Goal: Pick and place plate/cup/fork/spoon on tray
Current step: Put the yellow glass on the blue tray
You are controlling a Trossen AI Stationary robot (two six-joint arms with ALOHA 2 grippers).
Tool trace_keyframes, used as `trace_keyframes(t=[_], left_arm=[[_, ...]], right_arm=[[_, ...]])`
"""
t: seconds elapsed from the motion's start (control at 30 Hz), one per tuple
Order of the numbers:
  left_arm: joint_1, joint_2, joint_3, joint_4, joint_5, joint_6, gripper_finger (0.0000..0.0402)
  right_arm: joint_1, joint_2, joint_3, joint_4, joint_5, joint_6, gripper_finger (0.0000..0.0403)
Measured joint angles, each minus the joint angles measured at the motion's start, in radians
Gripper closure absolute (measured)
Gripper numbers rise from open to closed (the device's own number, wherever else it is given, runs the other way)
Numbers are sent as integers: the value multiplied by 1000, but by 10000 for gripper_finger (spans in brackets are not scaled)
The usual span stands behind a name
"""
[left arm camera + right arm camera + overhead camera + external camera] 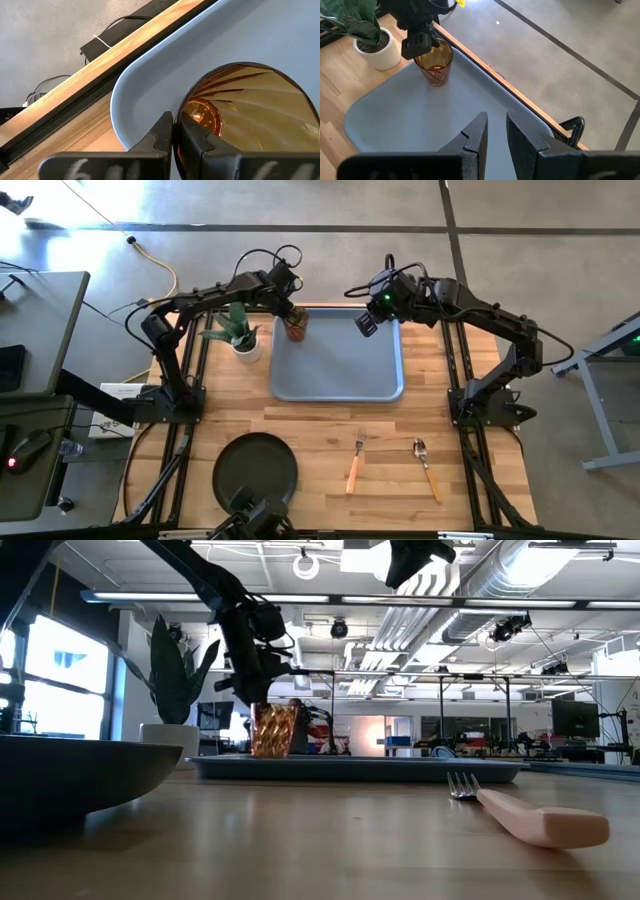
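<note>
The amber cup [296, 330] stands upright in the far-left corner of the blue-grey tray [335, 375], and my left gripper [173, 135] is shut on its rim. My right gripper [495, 127] hangs open above the tray's far-right part, with nothing between its fingers. Near the front edge, the dark plate [255, 470], the fork [355, 462] and the spoon [427, 468] each lie on the bare wooden table. My left gripper pinches the cup's rim [176, 116] on the side toward the tray's corner, with one finger [195, 142] inside the cup and the other [156, 140] outside. The fingers come from above, slanting down. The cup [434, 65] stands upright with its base on the tray.
A white pot with a green plant [240, 335] stands on the table just left of the tray, close to the left arm. Most of the tray's floor [405, 120] is bare. Black frame rails run along the table's left and right sides.
</note>
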Motion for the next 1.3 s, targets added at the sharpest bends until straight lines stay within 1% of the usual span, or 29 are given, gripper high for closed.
trace_keyframes(t=[0.2,0.53,0.73,0.93,1.3], left_arm=[[0,0,0,0,0,1,367],[0,0,0,1,0,3,344],[0,0,0,2,11,28,319],[0,-5,0,1,11,3,295],[0,-42,0,8,-3,19,291]], right_arm=[[0,0,0,0,-1,-3,340],[0,0,0,0,-1,-4,340],[0,0,0,0,-1,-4,340],[0,0,0,0,-1,-4,340],[0,0,0,0,0,-4,340]])
